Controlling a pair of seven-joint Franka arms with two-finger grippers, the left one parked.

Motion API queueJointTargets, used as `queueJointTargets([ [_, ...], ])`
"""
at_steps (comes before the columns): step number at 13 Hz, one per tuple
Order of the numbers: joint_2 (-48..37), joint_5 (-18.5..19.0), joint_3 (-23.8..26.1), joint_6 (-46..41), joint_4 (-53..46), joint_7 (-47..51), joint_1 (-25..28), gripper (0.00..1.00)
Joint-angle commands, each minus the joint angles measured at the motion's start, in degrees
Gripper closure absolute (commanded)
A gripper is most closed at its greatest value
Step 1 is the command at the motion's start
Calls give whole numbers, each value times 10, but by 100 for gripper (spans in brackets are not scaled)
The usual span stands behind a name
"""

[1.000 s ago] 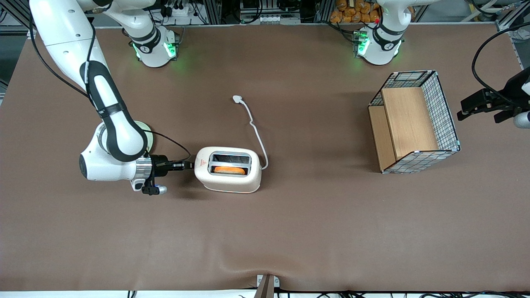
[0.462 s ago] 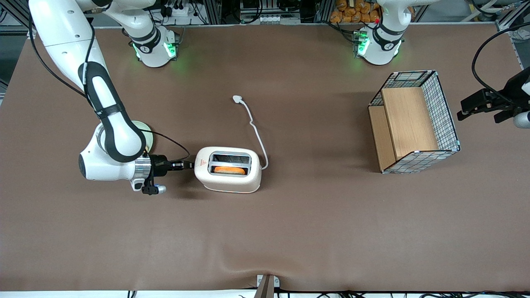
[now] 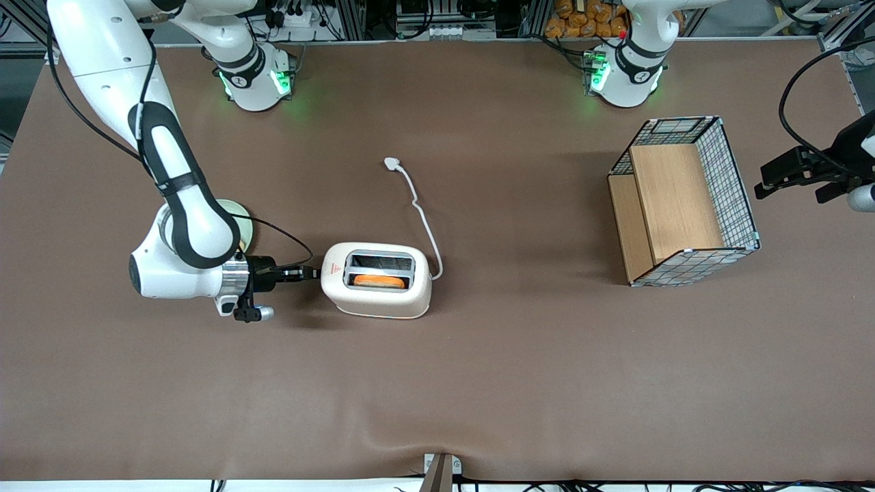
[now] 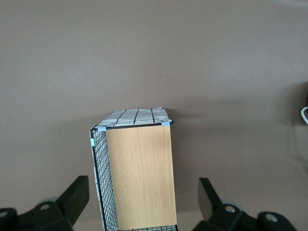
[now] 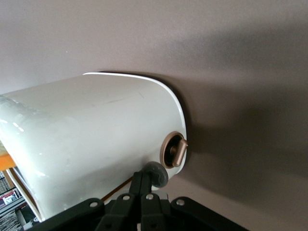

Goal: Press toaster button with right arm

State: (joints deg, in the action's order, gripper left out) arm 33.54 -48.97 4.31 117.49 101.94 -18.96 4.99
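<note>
A: Judging by its shape, the toaster (image 3: 377,280) is a rigid, smooth-shelled thing, probably light enough to slide on the brown table (image 3: 478,383) if shoved sideways. It sits mid-table, toward the working arm's end, with an orange slice in the slot nearer the front camera and its white cord (image 3: 420,212) trailing away to a plug.

B: So where should the right arm (image 3: 181,225) push?

A: No grasp is needed. The contact belongs on the toaster button (image 5: 157,174), the small grey knob low on the end face, beside a bronze-coloured dial (image 5: 174,150). I would push gently, or the body may skate.

B: And the gripper (image 3: 309,272)?

A: It slants down at the toaster's end face. The wrist view shows its fingers (image 5: 140,186) closed together, holding nothing, with their tips right at the knob.

B: What differs from a second ago?

A: Very little. The toaster has not shifted; the arm's elbow has crept slightly, the gripper tip staying where it was.
</note>
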Motion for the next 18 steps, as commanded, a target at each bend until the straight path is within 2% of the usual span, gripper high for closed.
queueJointTargets([
  [1, 9, -6, 1, -4, -33, -13, -10, 100],
  [4, 10, 9, 0, -5, -58, -13, -12, 100],
  [5, 10, 27, 0, -5, -71, -13, -14, 69],
  [6, 13, 44, 0, -4, -82, -13, -15, 14],
  [7, 15, 45, 0, -4, -88, -13, -16, 0],
  [12, 13, 55, 0, -1, -93, -13, -15, 0],
  [15, -29, 159, -13, -5, -97, -13, -12, 0],
  [17, -82, 221, -43, -56, -90, -13, -15, 0],
  [18, -100, 231, -63, -93, -90, -13, -16, 0],
])
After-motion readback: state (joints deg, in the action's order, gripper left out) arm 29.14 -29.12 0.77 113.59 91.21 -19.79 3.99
